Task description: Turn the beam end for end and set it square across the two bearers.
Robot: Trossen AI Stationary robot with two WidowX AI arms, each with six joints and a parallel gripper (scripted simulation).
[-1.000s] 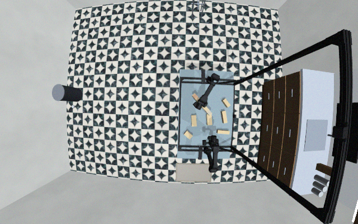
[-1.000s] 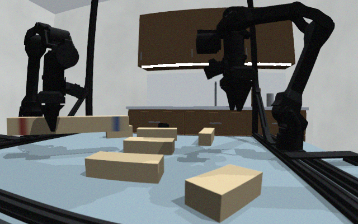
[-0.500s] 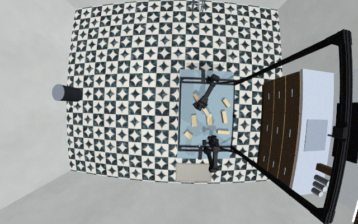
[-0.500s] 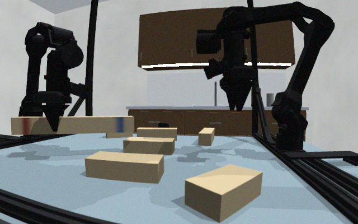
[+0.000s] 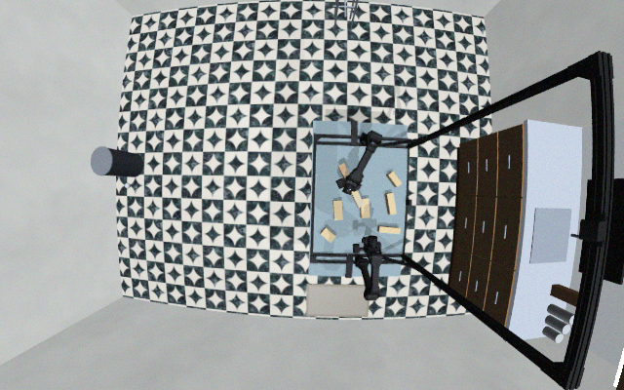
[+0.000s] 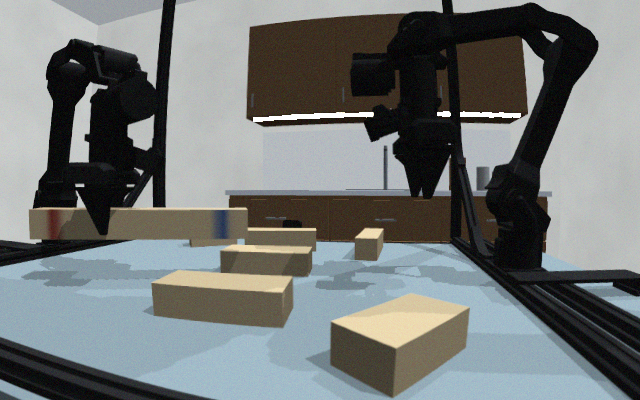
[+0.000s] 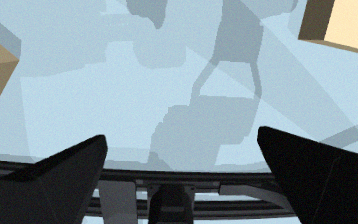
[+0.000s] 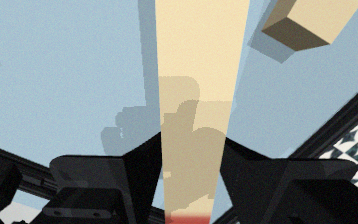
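Black, slim jaws on the right gripper [image 5: 348, 186] [image 6: 103, 232] [image 8: 194, 137], at your left in the exterior view, are closed on a long pale-wood beam [image 5: 357, 199] [image 6: 160, 223] [image 8: 200, 50] with a red band and a blue band. You have one finger against each long side, with the beam running between them. The grip sits between the bands, nearer the red one, which is toward your left; the blue one is to the right. The beam is level and raised above the pale-blue table top [image 5: 361, 153] [image 6: 225, 360] [image 7: 75, 110] [image 8: 75, 75]. From above, its far end overlaps a short pale-wood block [image 5: 365, 210] [image 6: 267, 261]. Nearer the exterior camera, you have a longer-looking pale block [image 5: 338, 210] [image 6: 220, 300], then a wide pale block [image 5: 328, 234] [image 6: 400, 330] farther right, both flat on the table top. At your far right, the black left gripper [image 5: 370, 240] [image 6: 420, 196] [image 7: 182, 138] hangs over the table, its jaws spread wide around nothing, well apart from the beam.
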